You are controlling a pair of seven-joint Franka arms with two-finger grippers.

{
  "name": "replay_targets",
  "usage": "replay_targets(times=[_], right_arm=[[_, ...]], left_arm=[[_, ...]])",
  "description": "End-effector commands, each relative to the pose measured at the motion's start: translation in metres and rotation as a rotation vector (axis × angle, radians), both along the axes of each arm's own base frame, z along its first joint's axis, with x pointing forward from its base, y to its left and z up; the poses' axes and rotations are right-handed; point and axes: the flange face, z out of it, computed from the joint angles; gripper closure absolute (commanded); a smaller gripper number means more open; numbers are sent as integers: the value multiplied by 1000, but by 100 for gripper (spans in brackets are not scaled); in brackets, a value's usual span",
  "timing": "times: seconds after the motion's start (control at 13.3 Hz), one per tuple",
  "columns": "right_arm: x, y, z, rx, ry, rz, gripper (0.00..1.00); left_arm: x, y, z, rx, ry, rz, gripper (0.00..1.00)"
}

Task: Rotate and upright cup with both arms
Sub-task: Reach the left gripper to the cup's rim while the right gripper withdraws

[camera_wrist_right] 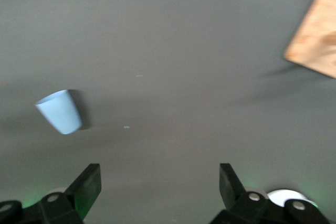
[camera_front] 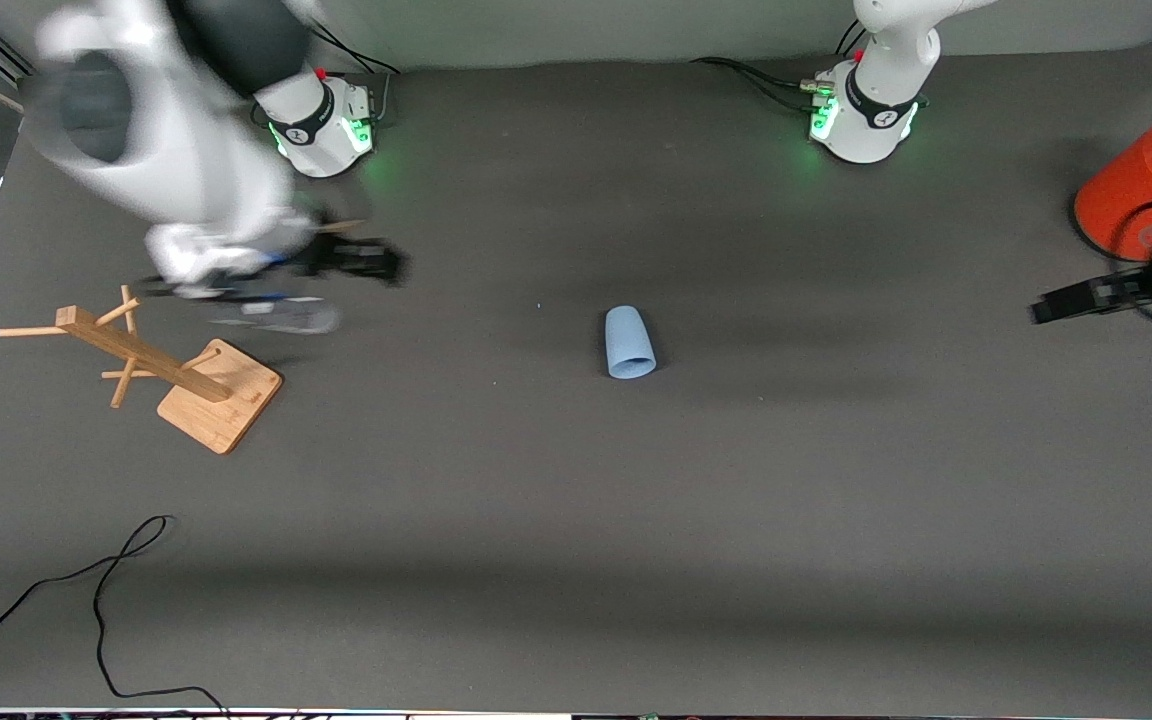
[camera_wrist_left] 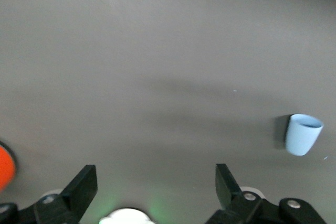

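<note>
The pale-blue cup (camera_front: 629,343) lies on its side in the middle of the dark table, its wide mouth toward the front camera. It also shows in the left wrist view (camera_wrist_left: 303,134) and the right wrist view (camera_wrist_right: 60,111). My left gripper (camera_front: 1048,307) is up over the left arm's end of the table, beside the orange can, open and empty (camera_wrist_left: 155,174). My right gripper (camera_front: 381,262), blurred, is up over the right arm's end, close to the wooden rack, open and empty (camera_wrist_right: 160,174). Both are well apart from the cup.
A large orange-red can with a grey lid (camera_front: 1151,190) stands at the left arm's end; its edge shows in the left wrist view (camera_wrist_left: 5,166). A wooden peg rack (camera_front: 151,365) stands at the right arm's end (camera_wrist_right: 315,35). A black cable (camera_front: 106,580) lies near the front edge.
</note>
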Motion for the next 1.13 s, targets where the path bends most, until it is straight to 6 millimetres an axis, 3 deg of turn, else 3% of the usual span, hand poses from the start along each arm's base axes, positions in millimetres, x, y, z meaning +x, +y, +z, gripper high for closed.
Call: replay_targets(times=[0.0,0.08,0.15,0.3,0.38,0.6,0.75,0.83,1.05], right_arm=[[-6,-102,24,69,17,37,0],[-9,-142,34,80,0,44,0],[-13,-171,37,71,-14,49,0],[-17,-195,32,-5,-17,53,0],[-17,-205,28,-11,-28,37,0],[-14,-191,27,-23,-56,51,0],[-13,-196,32,-19,-72,38,0],[-12,-193,41,-20,-87,40,0],[-6,-187,38,-21,-88,51,0]], left_arm=[[4,-83,-21,42,41,151,0],[5,-118,-34,61,47,211,0],[8,-139,-48,76,61,268,0],[12,-184,-84,105,99,350,0],[14,-204,-111,132,138,407,0],[18,-242,-216,187,312,477,0],[19,-268,-266,183,373,565,0],[13,-287,-285,180,391,573,0],[16,-305,-321,76,443,622,0]])
